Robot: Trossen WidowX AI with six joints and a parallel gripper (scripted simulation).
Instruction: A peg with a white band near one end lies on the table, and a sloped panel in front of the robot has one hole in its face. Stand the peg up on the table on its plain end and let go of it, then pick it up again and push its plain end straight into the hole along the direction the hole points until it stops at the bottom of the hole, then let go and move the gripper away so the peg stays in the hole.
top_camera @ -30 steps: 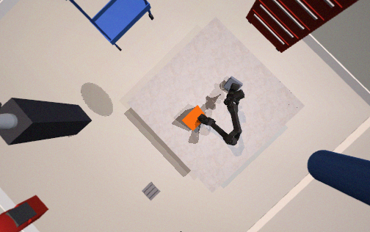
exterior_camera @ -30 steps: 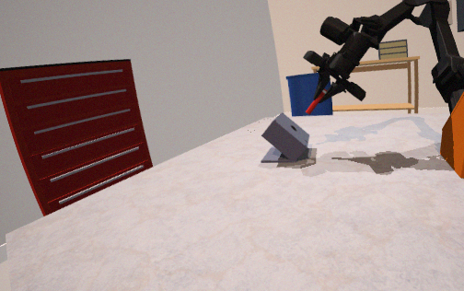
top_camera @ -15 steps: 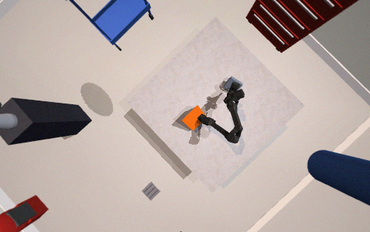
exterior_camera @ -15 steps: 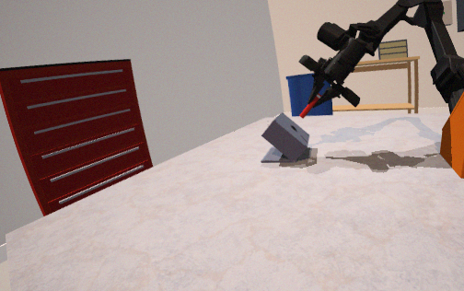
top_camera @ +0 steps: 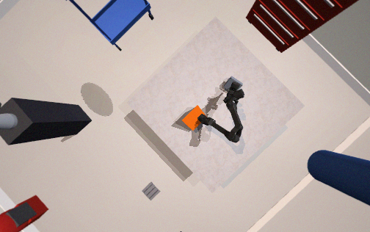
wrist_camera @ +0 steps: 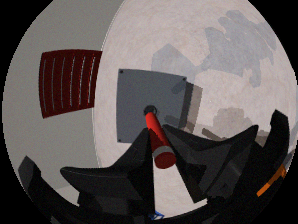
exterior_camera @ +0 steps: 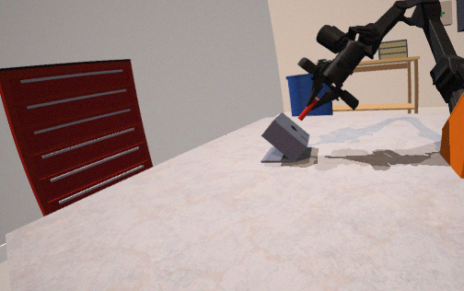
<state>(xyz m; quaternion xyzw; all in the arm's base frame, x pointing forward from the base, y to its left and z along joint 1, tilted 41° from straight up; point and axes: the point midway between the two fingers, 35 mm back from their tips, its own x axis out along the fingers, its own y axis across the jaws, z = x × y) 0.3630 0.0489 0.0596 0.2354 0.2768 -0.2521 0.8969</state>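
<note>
My gripper (exterior_camera: 315,102) (wrist_camera: 155,130) is shut on the red peg (exterior_camera: 304,112) (wrist_camera: 158,137), which is tilted, its plain end pointing down toward the sloped panel. The white band (wrist_camera: 162,150) is near the peg's upper end, beside the fingers. The grey sloped panel (top_camera: 233,84) (exterior_camera: 284,139) (wrist_camera: 131,92) stands on the table. Its hole (exterior_camera: 294,127) (wrist_camera: 149,108) shows in the face. In the exterior view the plain end is a short gap above the face, close to the hole. In the wrist view it overlaps the hole's lower edge. The arm hides the peg in the top view.
The pale table (top_camera: 172,73) (exterior_camera: 184,221) carries the panel and the arm's orange base (top_camera: 191,117) (exterior_camera: 455,143). A red drawer cabinet (top_camera: 290,22) (exterior_camera: 83,133) (wrist_camera: 67,85) stands beyond the table. A blue bin (exterior_camera: 296,94) and a wooden bench (exterior_camera: 387,60) are in the background.
</note>
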